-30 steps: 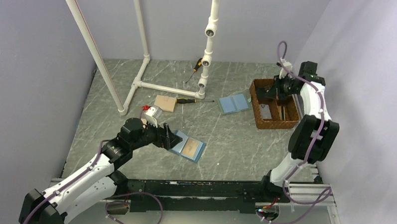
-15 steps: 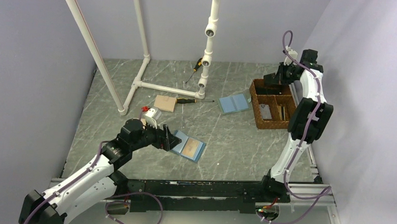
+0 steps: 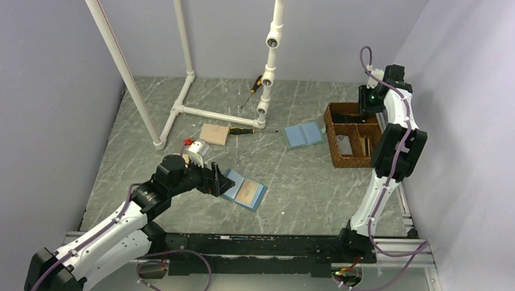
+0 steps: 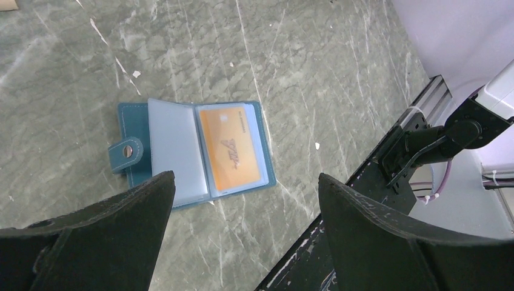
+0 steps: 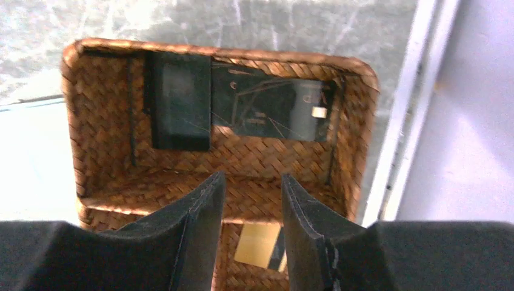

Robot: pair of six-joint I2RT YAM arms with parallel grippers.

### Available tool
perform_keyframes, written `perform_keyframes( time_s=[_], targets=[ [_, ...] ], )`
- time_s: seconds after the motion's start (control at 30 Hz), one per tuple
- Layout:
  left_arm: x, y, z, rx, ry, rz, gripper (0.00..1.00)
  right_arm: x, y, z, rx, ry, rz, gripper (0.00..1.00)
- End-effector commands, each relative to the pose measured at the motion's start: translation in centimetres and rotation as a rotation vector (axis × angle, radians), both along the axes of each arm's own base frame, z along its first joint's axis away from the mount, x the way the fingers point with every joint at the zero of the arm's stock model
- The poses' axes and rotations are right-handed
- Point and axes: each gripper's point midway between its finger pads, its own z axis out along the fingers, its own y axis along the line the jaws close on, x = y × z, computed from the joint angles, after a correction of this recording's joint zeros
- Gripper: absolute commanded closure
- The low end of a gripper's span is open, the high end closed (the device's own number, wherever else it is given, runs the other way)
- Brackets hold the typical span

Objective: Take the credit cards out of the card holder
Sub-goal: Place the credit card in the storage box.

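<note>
The card holder (image 3: 243, 191) lies open on the table, teal outside and lighter blue inside, also in the left wrist view (image 4: 173, 151). An orange credit card (image 4: 233, 148) sits in its right half; the left half looks empty. My left gripper (image 3: 222, 181) is open and empty, just above the holder's left edge (image 4: 245, 179). My right gripper (image 3: 366, 103) hangs above the far end of a woven basket (image 3: 335, 148), its jaws narrowly parted with nothing between them (image 5: 251, 182). Two dark cards (image 5: 180, 109) (image 5: 273, 109) and a gold card (image 5: 257, 242) lie in the basket (image 5: 70, 121).
A paler blue-grey folder (image 3: 304, 134) lies left of the basket. A tan block (image 3: 214, 133) and a screwdriver (image 3: 242, 129) lie behind the left gripper. A white pipe frame (image 3: 185, 107) stands at the back left. The right wall is close to the basket.
My right arm has come down and drawn back toward the basket's far end. The left arm and the card holder have not moved.
</note>
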Motion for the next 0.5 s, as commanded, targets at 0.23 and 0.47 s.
perform_keyframes(
  time_s=[0.23, 0.47],
  targets=[
    [0.2, -0.8, 0.2, -0.042, 0.015, -0.013, 0.07, -4.0, 5.1, 8.2, -0.017, -0.195, 0.218, 0.57],
    [0.4, -1.4, -0.5, -0.073, 0.077, -0.007, 0.07, -12.5, 16.6, 12.1, 0.228, -0.319, 0.631, 0.56]
  ],
)
